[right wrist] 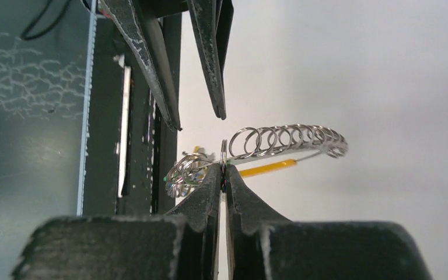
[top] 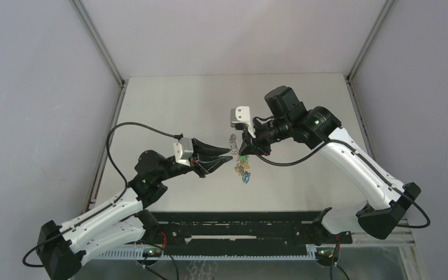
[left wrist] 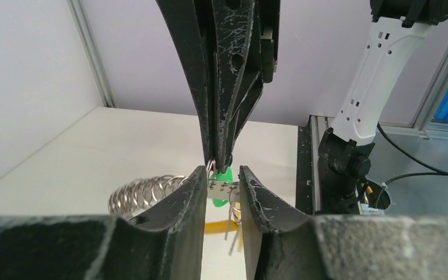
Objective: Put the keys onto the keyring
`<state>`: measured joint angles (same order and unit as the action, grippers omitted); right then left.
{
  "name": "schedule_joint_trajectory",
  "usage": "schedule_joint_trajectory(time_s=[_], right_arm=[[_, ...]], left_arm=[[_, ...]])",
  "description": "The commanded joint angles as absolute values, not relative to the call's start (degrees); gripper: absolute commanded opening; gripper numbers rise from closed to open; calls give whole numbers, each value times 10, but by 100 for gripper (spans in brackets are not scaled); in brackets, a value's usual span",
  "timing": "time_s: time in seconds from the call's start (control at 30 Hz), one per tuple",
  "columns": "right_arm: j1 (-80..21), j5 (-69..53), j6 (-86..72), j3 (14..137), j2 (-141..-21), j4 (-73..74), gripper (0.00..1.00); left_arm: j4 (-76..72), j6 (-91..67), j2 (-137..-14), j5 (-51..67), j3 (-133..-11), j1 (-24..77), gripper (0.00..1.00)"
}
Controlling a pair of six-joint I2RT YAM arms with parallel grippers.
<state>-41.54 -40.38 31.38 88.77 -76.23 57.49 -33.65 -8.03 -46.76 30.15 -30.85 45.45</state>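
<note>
While my right gripper [right wrist: 223, 170] is clamping one ring of the keyring [right wrist: 294, 137] above the middle of the tabletop [top: 175, 105], I am seeing my left gripper [left wrist: 221, 174] with jaws standing apart close to the keyring.

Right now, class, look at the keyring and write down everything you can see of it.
The keyring is a curved string of thin, silvery, overlapping wire rings with a yellow-orange band beneath. Held above the table, it is pinched at one ring by the shut right gripper. Smaller rings and the keys bunch at one end. The left gripper stands open close by that grip; contact is unclear.
</note>
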Motion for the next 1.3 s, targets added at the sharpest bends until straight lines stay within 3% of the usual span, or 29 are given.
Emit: schedule_joint_trajectory(time_s=[0.0, 0.33, 0.93, 1.27], right_arm=[[-452, -301, 341, 967, -788, 678, 0], [-498, -221, 339, 1052, -850, 750, 0], [-514, -212, 352, 1083, -874, 760, 0], [-521, -223, 365, 1085, -877, 763, 0]], left_arm=[[-328, -51, -470, 305, -314, 452, 32], [-416, -63, -526, 355, -292, 436, 33], [-446, -69, -589, 403, -295, 423, 31], [-445, -79, -592, 435, -306, 420, 22]])
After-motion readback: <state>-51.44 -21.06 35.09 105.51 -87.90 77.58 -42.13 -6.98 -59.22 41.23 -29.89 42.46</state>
